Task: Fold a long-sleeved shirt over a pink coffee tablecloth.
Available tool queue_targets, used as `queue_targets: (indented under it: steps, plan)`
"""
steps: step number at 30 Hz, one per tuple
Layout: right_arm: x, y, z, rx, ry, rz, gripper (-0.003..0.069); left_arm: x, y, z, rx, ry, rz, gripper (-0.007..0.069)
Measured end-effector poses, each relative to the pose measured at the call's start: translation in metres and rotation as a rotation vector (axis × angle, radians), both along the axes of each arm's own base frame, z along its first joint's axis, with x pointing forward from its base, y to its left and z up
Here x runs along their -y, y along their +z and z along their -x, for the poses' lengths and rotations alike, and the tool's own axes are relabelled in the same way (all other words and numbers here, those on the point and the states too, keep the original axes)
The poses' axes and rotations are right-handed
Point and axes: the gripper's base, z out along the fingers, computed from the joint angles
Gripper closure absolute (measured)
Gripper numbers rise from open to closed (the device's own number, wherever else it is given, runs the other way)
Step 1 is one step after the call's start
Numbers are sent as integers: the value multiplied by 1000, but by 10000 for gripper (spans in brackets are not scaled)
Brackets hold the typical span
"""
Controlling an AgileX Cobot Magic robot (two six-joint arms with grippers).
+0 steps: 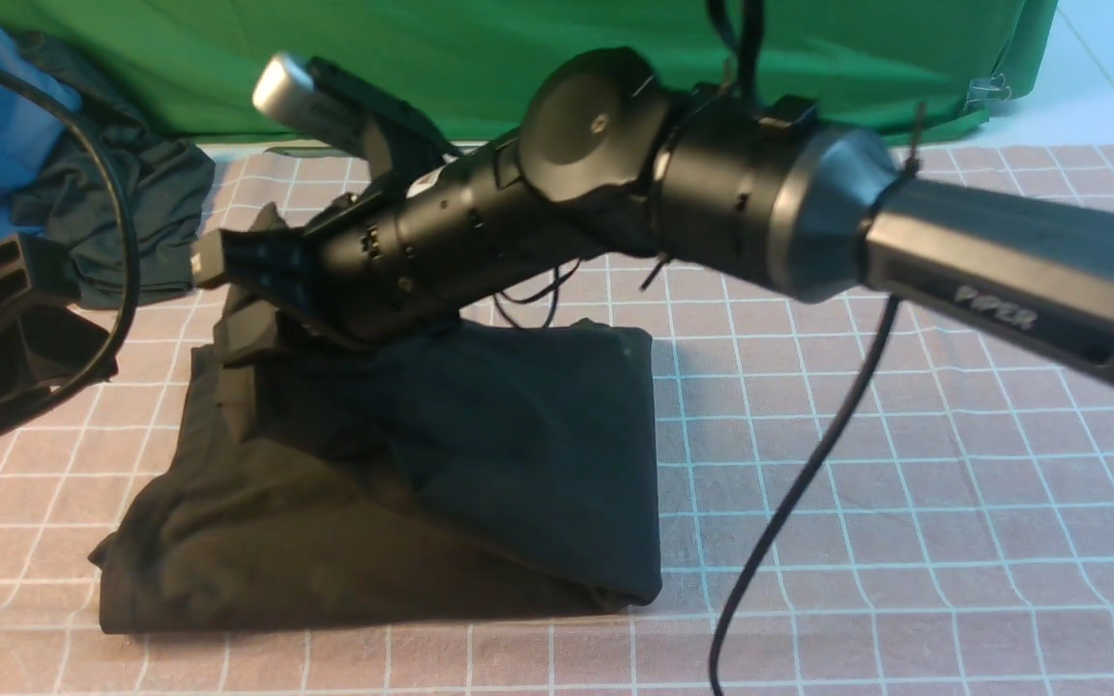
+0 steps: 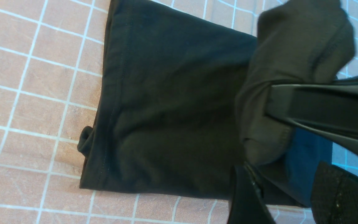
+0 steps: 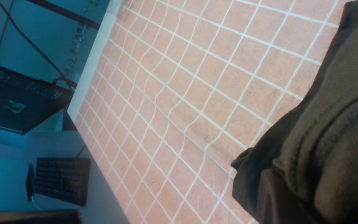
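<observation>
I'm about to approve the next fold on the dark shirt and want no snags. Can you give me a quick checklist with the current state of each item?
1. Dark green-black long-sleeved shirt lies on the pink grid-lined tablecloth: ok.
2. Right gripper shut on shirt fabric: ok.
3. Left gripper holding bunched shirt cloth: ok.
4. Folded edges lying flat: not ok, one end is lifted and bunched.
5. Black cable clear of the shirt: cannot tell.

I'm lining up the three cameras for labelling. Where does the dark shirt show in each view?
Front: shirt left of centre, folded on the pink cloth.
Left wrist: fills the middle, a fold held up by the left gripper.
Right wrist: bunched at the right edge.
Shared landmark: the cloth's white grid.
</observation>
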Motion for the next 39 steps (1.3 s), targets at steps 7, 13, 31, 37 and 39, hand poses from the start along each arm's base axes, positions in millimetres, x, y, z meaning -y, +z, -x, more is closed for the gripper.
queue_targets:
  steps: [7, 13, 31, 37, 39]
  plan:
    - [-14, -35, -5, -60, -37, 14, 556, 0, 0, 0, 1, 0, 0, 307]
    - [-22, -44, -2, -63, -53, 10, 522, 0, 0, 0, 2, 1, 0, 307]
    - [62, 28, -30, 124, 192, 185, 533, 4, -1, -4, -11, 7, 66, 362]
    - [145, 100, -27, 293, 154, 441, 617, 15, -21, -39, -86, -75, 181, 566]
    - [171, 117, -23, 340, 97, 515, 617, 21, -34, -56, -114, -102, 188, 600]
